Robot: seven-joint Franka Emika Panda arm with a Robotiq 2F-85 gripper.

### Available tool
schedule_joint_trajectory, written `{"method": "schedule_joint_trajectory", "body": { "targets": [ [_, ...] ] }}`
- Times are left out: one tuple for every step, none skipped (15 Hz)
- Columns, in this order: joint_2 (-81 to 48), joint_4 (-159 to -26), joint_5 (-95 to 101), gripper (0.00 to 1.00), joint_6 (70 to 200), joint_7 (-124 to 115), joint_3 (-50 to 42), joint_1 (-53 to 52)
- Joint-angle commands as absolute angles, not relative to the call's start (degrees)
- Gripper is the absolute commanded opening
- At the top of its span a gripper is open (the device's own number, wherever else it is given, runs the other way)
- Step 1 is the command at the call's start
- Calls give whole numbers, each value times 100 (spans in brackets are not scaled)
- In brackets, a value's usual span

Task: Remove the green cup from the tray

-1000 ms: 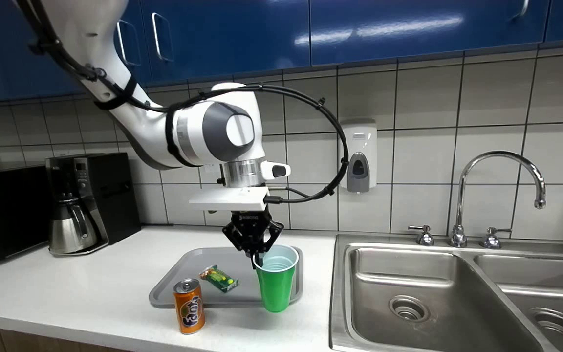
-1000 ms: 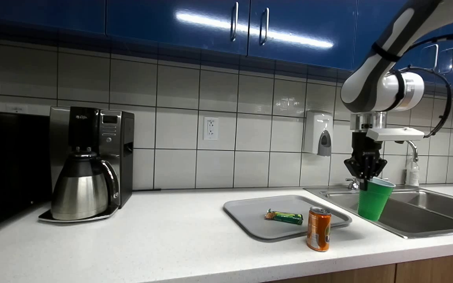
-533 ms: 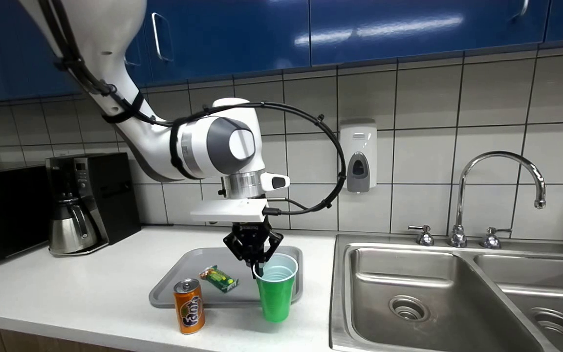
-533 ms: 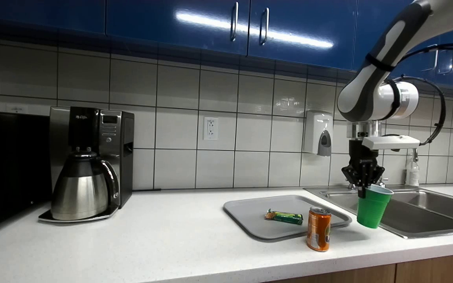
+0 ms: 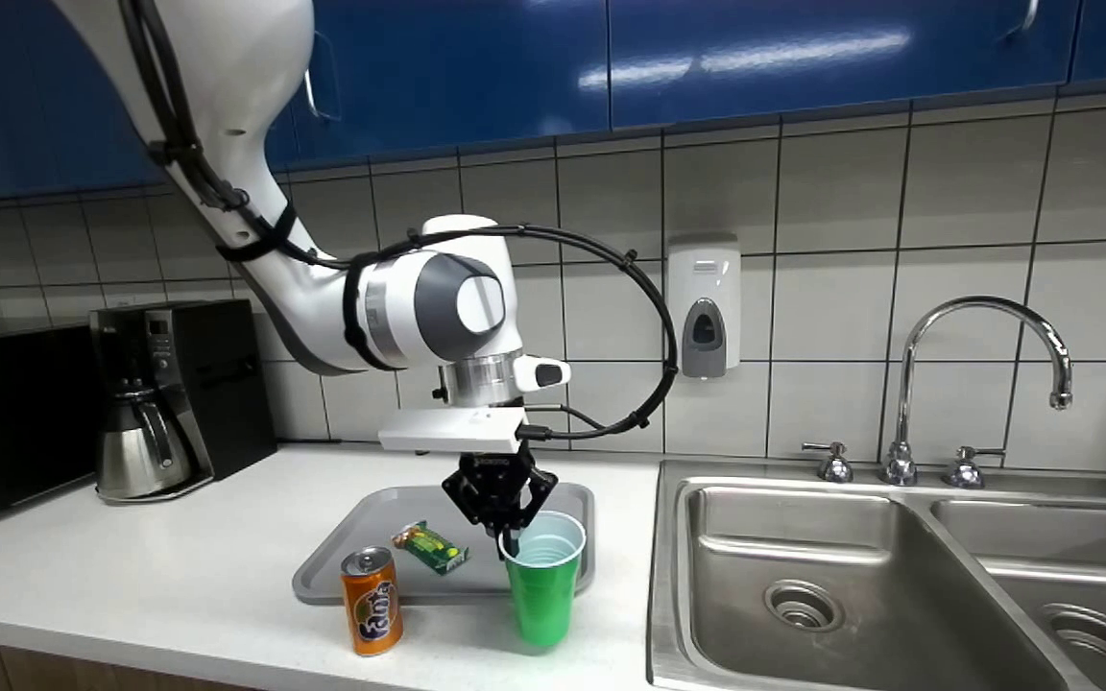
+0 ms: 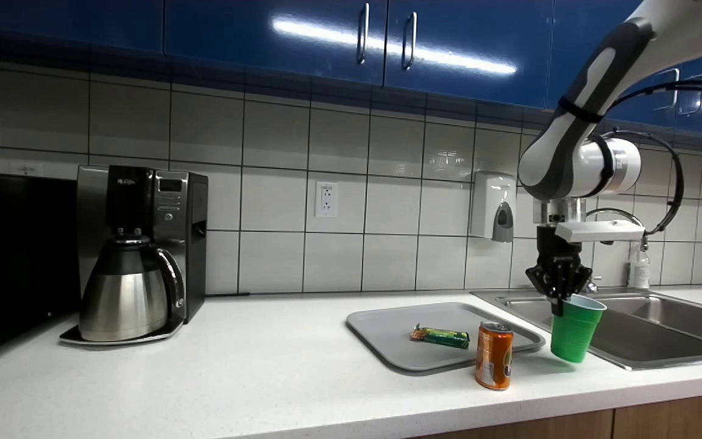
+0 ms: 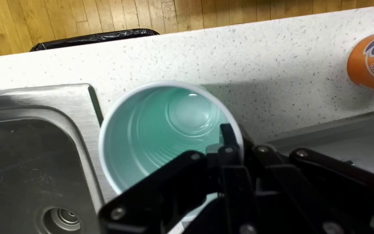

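Note:
The green cup (image 5: 545,600) hangs from my gripper (image 5: 507,547) at its rim, tilted slightly. In the other exterior angle the cup (image 6: 575,332) is beside the grey tray (image 6: 381,341), between tray and sink, with its base very low over the counter; I cannot tell if it touches. My gripper (image 6: 558,303) is shut on the cup wall. In the wrist view one finger (image 7: 228,135) is inside the cup (image 7: 154,130) and the other is outside, mostly hidden behind the rim. The gripper (image 7: 238,139) pinches the rim between them. The tray (image 7: 362,136) shows at right.
An orange soda can (image 5: 372,605) stands at the tray's front. A green snack packet (image 5: 430,547) lies on the tray. The steel sink (image 7: 28,156) is close beside the cup. A coffee maker (image 6: 138,262) stands farther along the counter. The faucet (image 5: 985,305) rises behind the sink.
My gripper has moved down with the cup held in it, bringing the cup's base closer to the counter. The tray, can and snack packet have not moved.

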State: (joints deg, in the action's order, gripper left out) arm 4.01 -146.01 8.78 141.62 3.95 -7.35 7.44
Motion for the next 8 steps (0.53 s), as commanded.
{"method": "schedule_joint_trajectory", "body": {
  "targets": [
    [305, -14485, 1066, 29, 14184, 111, -691, 750],
    [299, -14481, 1089, 30, 14190, 102, -692, 750],
    [297, -14477, 1095, 35, 14192, 89, -692, 747],
    [295, -14472, 1088, 43, 14192, 88, -693, 745],
    [294, -14468, 1080, 50, 14191, 86, -693, 744],
    [300, -14465, 1072, 58, 14189, 88, -694, 743],
    [310, -14460, 1060, 65, 14185, 98, -696, 743],
    [324, -14456, 1054, 73, 14178, 103, -698, 744]
  ]
}}
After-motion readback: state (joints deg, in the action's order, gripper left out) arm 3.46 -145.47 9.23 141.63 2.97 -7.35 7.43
